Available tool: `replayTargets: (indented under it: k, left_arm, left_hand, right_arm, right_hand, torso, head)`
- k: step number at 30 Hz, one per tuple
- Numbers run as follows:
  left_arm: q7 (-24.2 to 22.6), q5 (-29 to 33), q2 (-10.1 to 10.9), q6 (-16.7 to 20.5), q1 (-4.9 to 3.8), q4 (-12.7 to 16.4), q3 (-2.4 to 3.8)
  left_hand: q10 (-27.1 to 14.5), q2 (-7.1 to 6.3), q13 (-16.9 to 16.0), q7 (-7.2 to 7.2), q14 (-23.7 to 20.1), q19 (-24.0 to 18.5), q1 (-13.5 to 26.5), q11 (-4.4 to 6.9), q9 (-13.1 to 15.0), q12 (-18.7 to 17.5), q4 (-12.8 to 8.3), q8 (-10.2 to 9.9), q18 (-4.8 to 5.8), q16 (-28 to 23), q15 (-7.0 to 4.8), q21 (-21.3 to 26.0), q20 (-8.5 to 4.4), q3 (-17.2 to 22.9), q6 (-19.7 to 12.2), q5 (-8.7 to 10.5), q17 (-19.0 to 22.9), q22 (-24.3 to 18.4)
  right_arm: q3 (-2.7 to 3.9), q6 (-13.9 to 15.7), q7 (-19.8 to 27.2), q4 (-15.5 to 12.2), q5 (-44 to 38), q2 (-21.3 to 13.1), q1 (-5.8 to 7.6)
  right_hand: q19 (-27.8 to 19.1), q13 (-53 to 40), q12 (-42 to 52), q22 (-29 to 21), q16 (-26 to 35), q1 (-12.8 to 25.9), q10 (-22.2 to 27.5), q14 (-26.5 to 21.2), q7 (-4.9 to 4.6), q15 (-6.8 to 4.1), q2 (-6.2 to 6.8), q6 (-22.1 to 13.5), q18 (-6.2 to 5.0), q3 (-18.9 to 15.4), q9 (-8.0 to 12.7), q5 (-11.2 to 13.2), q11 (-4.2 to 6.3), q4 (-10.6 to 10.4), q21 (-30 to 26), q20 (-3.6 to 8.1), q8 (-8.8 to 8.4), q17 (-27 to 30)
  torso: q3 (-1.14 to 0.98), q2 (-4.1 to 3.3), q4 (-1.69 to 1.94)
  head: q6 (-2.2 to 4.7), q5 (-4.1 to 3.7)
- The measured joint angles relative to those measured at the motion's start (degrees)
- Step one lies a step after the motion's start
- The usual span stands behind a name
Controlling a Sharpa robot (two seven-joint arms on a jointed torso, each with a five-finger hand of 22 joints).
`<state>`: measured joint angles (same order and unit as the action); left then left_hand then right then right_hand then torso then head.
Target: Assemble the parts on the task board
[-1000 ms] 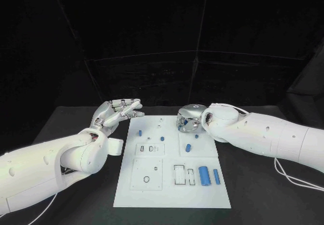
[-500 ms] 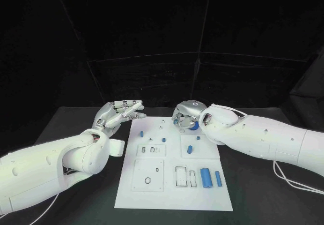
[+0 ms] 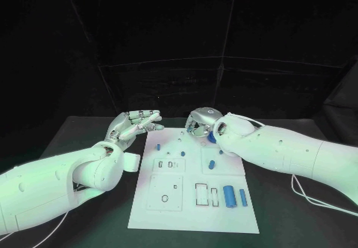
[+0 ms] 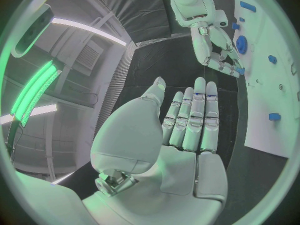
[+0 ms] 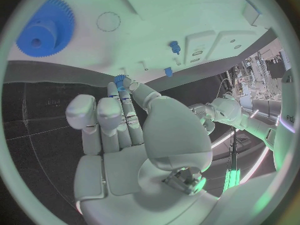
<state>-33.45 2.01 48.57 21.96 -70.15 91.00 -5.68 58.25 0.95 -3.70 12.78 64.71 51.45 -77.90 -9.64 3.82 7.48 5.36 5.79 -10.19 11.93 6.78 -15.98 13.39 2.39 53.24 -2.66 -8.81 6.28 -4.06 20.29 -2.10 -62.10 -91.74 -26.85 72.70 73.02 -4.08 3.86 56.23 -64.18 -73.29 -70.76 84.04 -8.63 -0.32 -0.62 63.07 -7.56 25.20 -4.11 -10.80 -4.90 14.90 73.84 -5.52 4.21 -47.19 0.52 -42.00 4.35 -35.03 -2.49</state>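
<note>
Your right hand (image 5: 125, 135) pinches a small blue toothed part (image 5: 120, 80) at its fingers (image 5: 128, 112), with the white task board (image 5: 187, 10) just beyond those tips, while your left hand (image 4: 169, 145), its fingers apart and holding nothing, lies farther off.

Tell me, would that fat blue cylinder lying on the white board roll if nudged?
Probably: the fat blue cylinder lies on its rounded side on the flat task board, so a sideways push would likely roll it toward the thinner cylinder beside it. It looks rigid and smooth, perhaps slippery to pinch.
</note>
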Motion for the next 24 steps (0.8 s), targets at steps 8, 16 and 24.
replayTargets:
  k: [8,16,24]
  left_arm:
    - [0.1,0.0,0.0,0.0,-0.01,0.1,0.0]
    - [0.3,0.0,0.0,-0.1,-0.03,0.2,0.0]
    - [0.5,0.0,0.1,-0.2,-0.05,0.4,0.0]
  left_hand:
    - [0.0,0.0,0.0,0.0,0.0,0.0,0.0,0.0,0.0,0.0,0.0,0.0,0.0,0.0,0.0,0.0,0.0,0.0,0.0,0.0,0.0,0.0]
    - [0.0,0.0,0.0,0.0,0.0,0.0,0.0,0.0,0.0,0.0,0.0,0.0,0.0,0.0,0.0,0.0,0.0,0.0,0.0,0.0,0.0,-0.1]
    - [0.0,0.0,0.0,0.0,0.0,0.0,0.0,0.0,0.0,0.0,0.0,0.0,0.0,0.0,0.0,0.0,0.0,0.0,0.0,0.0,0.0,-0.1]
  right_arm:
    - [0.0,0.1,0.0,1.3,0.5,1.3,0.0]
    - [0.0,0.0,0.1,1.7,0.7,2.3,0.0]
    - [0.0,-0.1,0.2,2.3,0.8,3.0,0.0]
  right_hand:
    - [0.0,0.0,0.0,0.0,0.0,0.2,0.0,0.0,0.0,0.0,0.24,0.0,0.0,0.0,0.0,0.0,0.0,0.0,0.0,0.0,0.0,0.0]
    - [0.0,0.1,0.0,0.1,0.0,0.2,0.0,0.0,0.0,0.0,0.24,0.0,0.0,0.2,0.0,0.0,0.0,-0.2,0.0,0.0,-0.06,-0.1]
    - [0.0,0.1,0.0,0.2,-0.3,0.5,-0.2,0.0,0.0,0.0,0.47,0.0,-0.01,0.2,0.0,0.1,0.2,-0.2,0.3,0.0,-0.06,-0.2]
  torso:
    - [0.03,-0.21,0.04]
    - [0.07,-0.39,0.11]
    - [0.09,-0.69,0.19]
  head:
    - [0.17,0.03]
    - [0.1,0.2]
    - [0.08,0.21]
